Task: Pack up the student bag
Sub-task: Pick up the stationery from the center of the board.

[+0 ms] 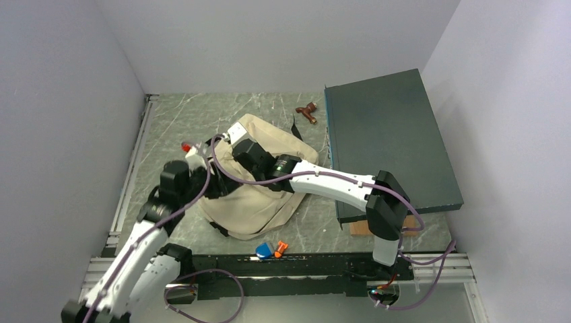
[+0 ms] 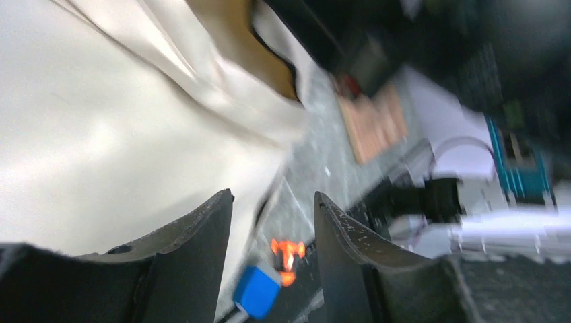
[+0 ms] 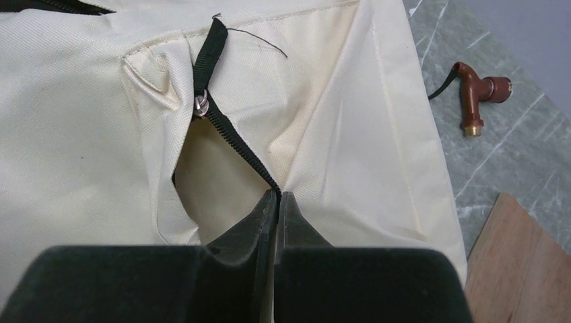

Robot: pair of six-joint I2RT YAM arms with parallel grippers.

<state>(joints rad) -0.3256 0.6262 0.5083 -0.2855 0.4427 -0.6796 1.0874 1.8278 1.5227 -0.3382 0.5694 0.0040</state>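
Opening stage of packing. The student bag (image 1: 259,195) lies flat on the table (image 1: 195,114), and both arms reach over it. The right gripper (image 3: 277,195) is clenched, its tips meeting at the lower end of the partly opened zip (image 3: 236,145) on the bag's face. Whether a fold of cloth is nipped between them cannot be told. The zip slider (image 3: 200,101) sits further up the zip, and a narrow opening (image 3: 198,182) gapes beside it. The left gripper (image 2: 273,198) is released and grasps nothing, hovering at the bag's left edge; this view is blurred. A brown tap (image 3: 479,97) lies on the table beyond the bag's far corner. A dark flat box (image 1: 390,134) lies to the right of the bag. A small blue and orange object (image 1: 269,250) rests near the bag's near edge. No item is seen in either gripper, so the step in hand appears to be widening the mouth. The next move probably calls for one gripper to steady the cloth while the other draws the slider along, since the soft fabric would otherwise bunch.
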